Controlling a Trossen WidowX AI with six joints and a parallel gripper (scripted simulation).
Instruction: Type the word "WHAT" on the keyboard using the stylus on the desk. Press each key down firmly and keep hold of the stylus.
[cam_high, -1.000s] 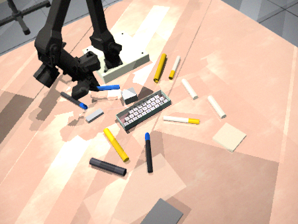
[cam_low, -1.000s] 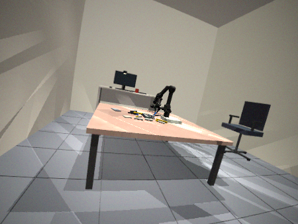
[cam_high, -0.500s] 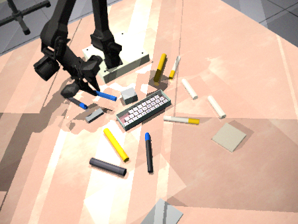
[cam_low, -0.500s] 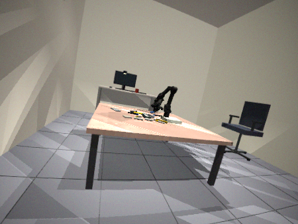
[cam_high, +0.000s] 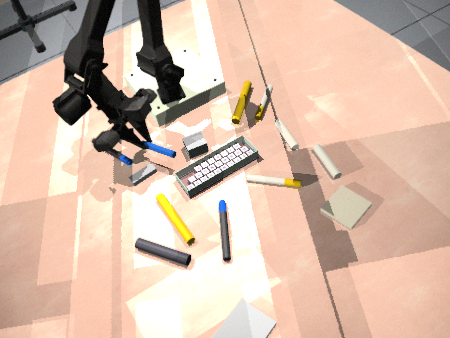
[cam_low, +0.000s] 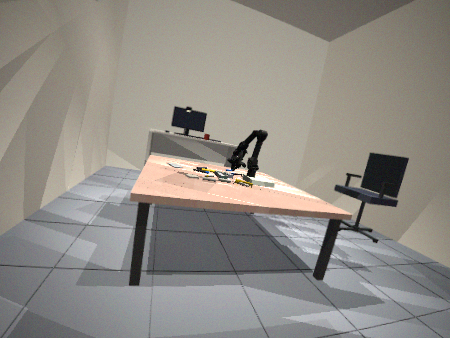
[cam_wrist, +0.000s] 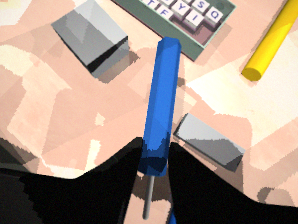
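- Gripper: part open, fingers clamped on the blue stylus near its thin grey tip.
- Stylus: blue barrel runs out past the fingers, blunt end near the keyboard in wrist view.
- Grey block: just beside the keyboard, apart from stylus.
- Smaller grey bar: near the gripper.

Black arm bent, pincer lowered, gripping

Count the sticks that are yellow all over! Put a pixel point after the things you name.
2. One yellow stick (cam_high: 242, 102) (cam_low: 243, 183) lies near the white base (cam_high: 192, 104) (cam_low: 267, 184), the other (cam_high: 174, 218) (cam_low: 207, 171) (cam_wrist: 272, 42) across the keyboard (cam_high: 225, 176) (cam_low: 223, 175) (cam_wrist: 192, 53). The arm (cam_high: 82, 55) (cam_low: 257, 145) could hide more.
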